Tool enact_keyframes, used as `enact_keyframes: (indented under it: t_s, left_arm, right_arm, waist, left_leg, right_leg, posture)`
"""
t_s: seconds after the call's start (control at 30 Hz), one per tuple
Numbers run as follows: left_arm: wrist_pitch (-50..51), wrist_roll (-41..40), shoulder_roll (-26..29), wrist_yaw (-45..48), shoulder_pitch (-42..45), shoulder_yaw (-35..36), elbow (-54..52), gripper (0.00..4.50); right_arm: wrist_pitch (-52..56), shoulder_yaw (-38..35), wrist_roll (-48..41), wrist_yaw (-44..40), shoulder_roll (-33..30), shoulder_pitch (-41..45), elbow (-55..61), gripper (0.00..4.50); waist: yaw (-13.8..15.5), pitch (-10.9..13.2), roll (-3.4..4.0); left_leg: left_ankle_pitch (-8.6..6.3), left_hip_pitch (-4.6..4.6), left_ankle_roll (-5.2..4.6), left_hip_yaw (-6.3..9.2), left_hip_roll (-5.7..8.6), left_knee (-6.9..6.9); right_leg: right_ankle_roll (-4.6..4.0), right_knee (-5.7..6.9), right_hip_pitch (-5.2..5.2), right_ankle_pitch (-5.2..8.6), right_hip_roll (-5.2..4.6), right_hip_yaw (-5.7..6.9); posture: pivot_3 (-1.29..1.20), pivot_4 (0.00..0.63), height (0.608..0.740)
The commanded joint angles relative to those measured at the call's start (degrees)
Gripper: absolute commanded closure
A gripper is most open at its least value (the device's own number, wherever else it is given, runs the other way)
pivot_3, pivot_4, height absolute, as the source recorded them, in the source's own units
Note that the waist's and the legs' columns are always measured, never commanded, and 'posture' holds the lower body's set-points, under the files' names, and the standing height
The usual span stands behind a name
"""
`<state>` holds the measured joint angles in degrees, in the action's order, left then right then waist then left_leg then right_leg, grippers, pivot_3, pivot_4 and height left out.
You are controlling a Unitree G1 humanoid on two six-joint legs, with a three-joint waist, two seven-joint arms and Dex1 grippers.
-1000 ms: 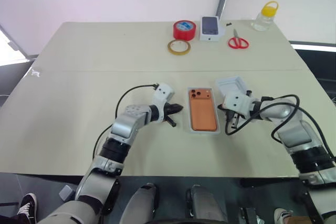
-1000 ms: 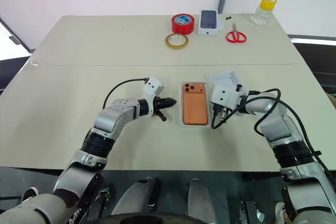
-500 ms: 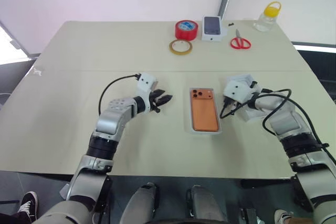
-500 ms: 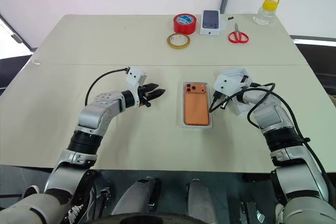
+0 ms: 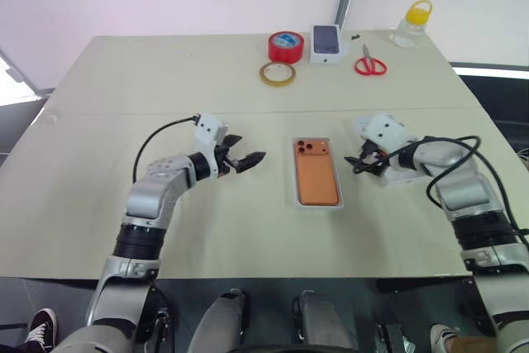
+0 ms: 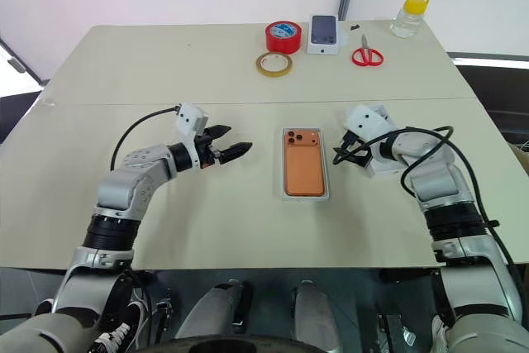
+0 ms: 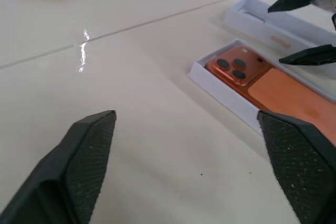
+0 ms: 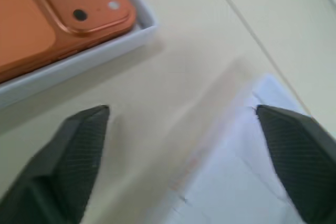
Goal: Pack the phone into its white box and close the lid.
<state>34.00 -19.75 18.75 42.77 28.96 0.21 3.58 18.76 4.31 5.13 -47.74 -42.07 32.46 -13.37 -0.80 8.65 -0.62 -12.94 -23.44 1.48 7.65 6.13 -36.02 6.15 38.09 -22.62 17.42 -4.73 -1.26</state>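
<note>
Head views: I see the phone [image 5: 318, 181], orange and round-cornered, lying back-up in the box [image 5: 297, 197] at mid-table; the left gripper [image 5: 247, 159] hovers apart from it on the left, the right gripper [image 5: 357, 161] on the right above the lid [image 5: 395, 178], each with fingers spread and empty. Left wrist view: my textured black fingers [image 7: 86, 150] stand wide; three dark lenses and the box's thin white wall [image 7: 227, 94] show. Right wrist view: jaws wide, the lid's white edge [image 8: 247, 124] beneath.

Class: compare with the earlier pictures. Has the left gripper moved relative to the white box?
Yes. The left gripper has drawn away from the white box, toward the robot's left, fingers now open.
</note>
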Motion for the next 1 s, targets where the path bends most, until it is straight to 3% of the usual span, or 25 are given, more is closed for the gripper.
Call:
enact_keyframes:
  t_s: [0.03, 0.3, 0.5, 0.8, 1.0]
  left_arm:
    - [-0.5, -4.3, 2.5, 3.4, -1.0, 3.2, -4.1, 0.00]
    - [-9.4, -6.9, 9.5, 14.4, -6.5, 4.6, -6.7, 0.00]
    - [-8.4, -9.3, 11.8, 17.9, -8.6, 4.6, -7.4, 0.00]
    - [-12.0, -10.7, 13.8, 20.7, -10.9, 5.2, -10.2, 0.00]
    - [-12.2, -10.5, 13.3, 19.7, -11.1, 4.5, -10.7, 0.00]
  right_arm:
    - [7.6, -4.1, -3.7, 0.0, -0.6, 1.1, 5.3, 0.06]
    - [40.1, -8.3, -12.9, 2.1, 0.8, 0.3, 16.8, 0.06]
    - [49.4, -4.9, -12.8, 5.9, -1.4, -0.5, 19.5, 0.06]
    - [66.7, -0.8, -16.3, 9.5, -1.3, 8.5, 18.2, 0.06]
    - [71.6, 1.8, -18.3, 11.1, -1.5, 12.8, 14.7, 0.06]
  waist:
    - [-0.1, 0.0, 0.00]
    - [0.1, 0.0, 0.04]
    - [0.2, 0.0, 0.06]
    - [0.0, 0.1, 0.24]
    - [0.1, 0.2, 0.24]
  left_leg:
    - [0.00, 0.00, 0.00, 0.00, -0.01, 0.01]
    - [-0.15, -0.01, -0.25, 0.01, -0.02, 0.06]
    - [-0.25, -0.02, -0.43, 0.01, 0.01, 0.10]
    - [-0.27, -0.07, -0.45, -0.03, 0.00, 0.13]
    - [-0.28, -0.08, -0.47, -0.03, 0.04, 0.12]
  right_leg:
    - [0.00, 0.00, -0.02, 0.00, 0.00, 0.00]
    - [-0.03, -0.03, -0.04, 0.00, -0.05, -0.02]
    - [-0.06, -0.05, -0.04, -0.01, -0.12, 0.00]
    - [-0.06, -0.02, -0.15, -0.01, -0.13, -0.01]
    - [-0.06, -0.05, -0.13, -0.02, -0.17, -0.01]
  posture:
    - [0.00, 0.150, 0.740]
    - [0.00, 0.150, 0.740]
    - [0.00, 0.150, 0.740]
    - [0.00, 0.150, 0.740]
    - [0.00, 0.150, 0.740]
